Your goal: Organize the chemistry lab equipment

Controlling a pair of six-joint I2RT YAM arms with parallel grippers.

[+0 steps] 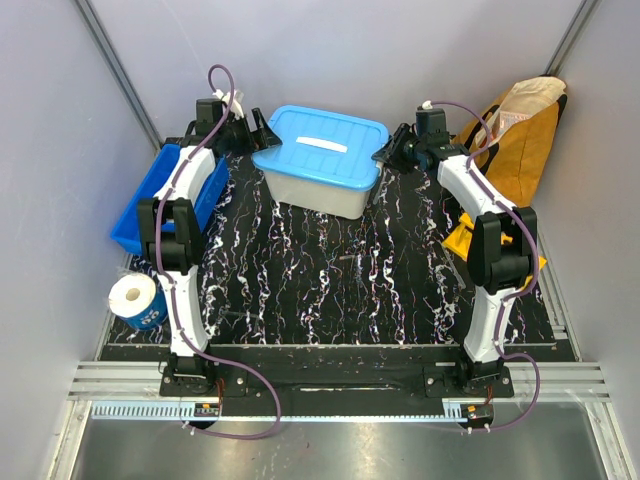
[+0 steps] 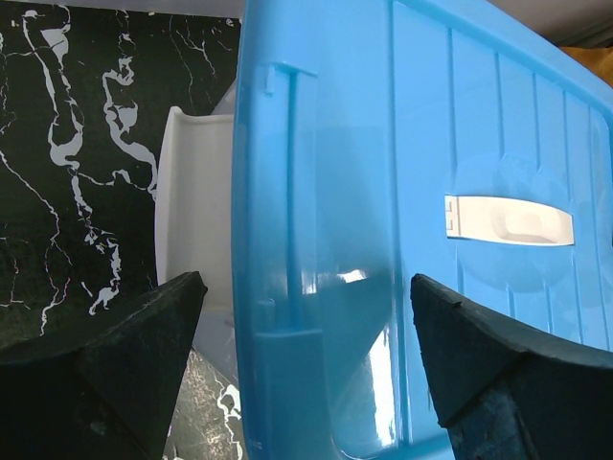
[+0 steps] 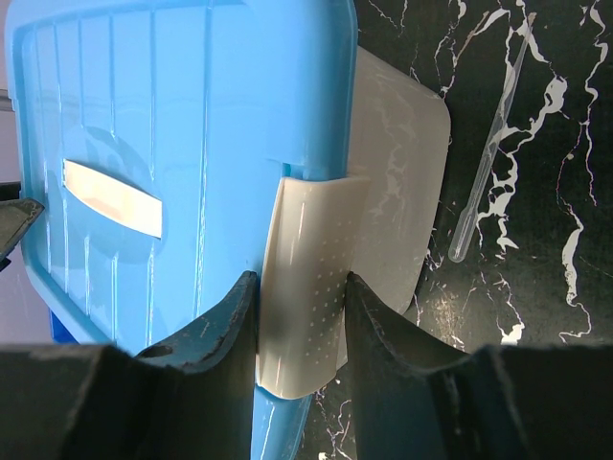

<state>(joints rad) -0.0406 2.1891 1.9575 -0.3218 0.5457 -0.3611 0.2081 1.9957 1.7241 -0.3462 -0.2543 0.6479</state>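
Note:
Of the chemistry lab equipment, only a few small transparent pieces show, spread over the black marbled table. The large white tub (image 1: 330, 195) with its blue lid (image 1: 320, 145) stands at the back middle. My left gripper (image 2: 306, 326) is open at the tub's left end, its fingers (image 2: 105, 364) straddling the lid's edge (image 2: 287, 240) without touching it. My right gripper (image 3: 302, 283) is at the tub's right end, shut on the white side latch (image 3: 311, 259) that folds over the lid rim. In the top view the left gripper (image 1: 255, 135) and the right gripper (image 1: 392, 152) flank the tub.
A blue divided tray (image 1: 160, 195) lies at the back left under the left arm. A roll of paper (image 1: 135, 298) stands at the table's left edge. A yellow bag (image 1: 515, 140) leans at the back right.

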